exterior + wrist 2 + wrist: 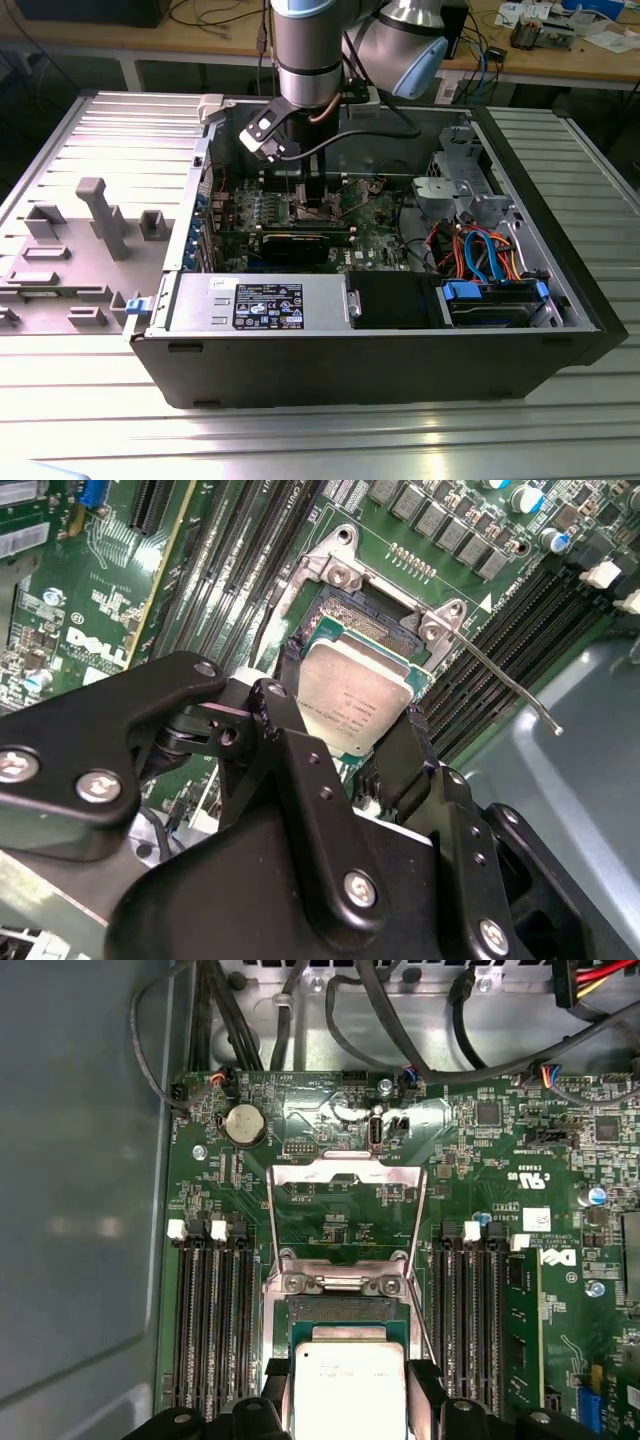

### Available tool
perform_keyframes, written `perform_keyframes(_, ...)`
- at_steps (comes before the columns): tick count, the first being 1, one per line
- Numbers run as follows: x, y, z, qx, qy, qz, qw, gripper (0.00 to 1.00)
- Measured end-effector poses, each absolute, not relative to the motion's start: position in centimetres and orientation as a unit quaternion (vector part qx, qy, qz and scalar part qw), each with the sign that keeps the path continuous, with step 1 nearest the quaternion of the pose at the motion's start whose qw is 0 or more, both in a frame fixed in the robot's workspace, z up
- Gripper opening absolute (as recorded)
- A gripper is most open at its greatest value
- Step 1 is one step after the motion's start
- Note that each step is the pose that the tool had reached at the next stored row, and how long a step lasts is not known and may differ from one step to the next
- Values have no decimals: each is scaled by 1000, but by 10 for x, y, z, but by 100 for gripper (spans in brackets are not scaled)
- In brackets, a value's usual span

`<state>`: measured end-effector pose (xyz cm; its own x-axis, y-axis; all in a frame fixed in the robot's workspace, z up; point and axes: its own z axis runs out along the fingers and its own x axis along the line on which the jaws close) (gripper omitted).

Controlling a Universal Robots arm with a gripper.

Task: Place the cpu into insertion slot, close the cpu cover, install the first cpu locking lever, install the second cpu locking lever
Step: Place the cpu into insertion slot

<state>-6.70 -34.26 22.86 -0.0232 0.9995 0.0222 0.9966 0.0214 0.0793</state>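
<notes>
The cpu sits silvery face up between the 2 black fingers of the gripper, which close narrowly on its 2 opposite edges and hold it. It hangs just over the insertion slot, shifted to 1 side, so that a strip of the dark contact field shows past its far edge in both wrist views. I cannot tell whether any part of it touches the socket.

The cpu cover is swung fully open and lies back over the green motherboard beyond the socket, hinged at the socket's far edge. A thin wire locking lever stands free, angled away from the socket toward the grey case wall.

Black memory slots run along both sides of the socket, and a round coin battery sits near the board's corner. In the exterior view the arm reaches straight down into the open computer case, which lies on a ribbed metal table.
</notes>
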Motion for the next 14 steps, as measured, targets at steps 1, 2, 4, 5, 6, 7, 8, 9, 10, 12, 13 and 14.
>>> perform_keyframes(1,-67,-343,226,699,714,36,20,55)
perform_keyframes(2,-67,-343,223,700,713,36,20,55)
perform_keyframes(4,-67,-343,220,700,713,36,20,55)
perform_keyframes(5,-67,-343,219,701,712,36,20,55)
perform_keyframes(6,-67,-343,218,701,712,36,20,55)
perform_keyframes(7,-67,-343,217,702,711,36,20,55)
perform_keyframes(8,-67,-343,215,705,708,36,20,55)
perform_keyframes(9,-67,-343,213,708,705,36,20,55)
perform_keyframes(10,-67,-343,212,708,705,36,20,55)
perform_keyframes(12,-67,-343,208,708,705,34,22,55)
perform_keyframes(13,-67,-343,207,708,705,34,22,55)
perform_keyframes(14,-67,-342,205,707,706,33,23,55)
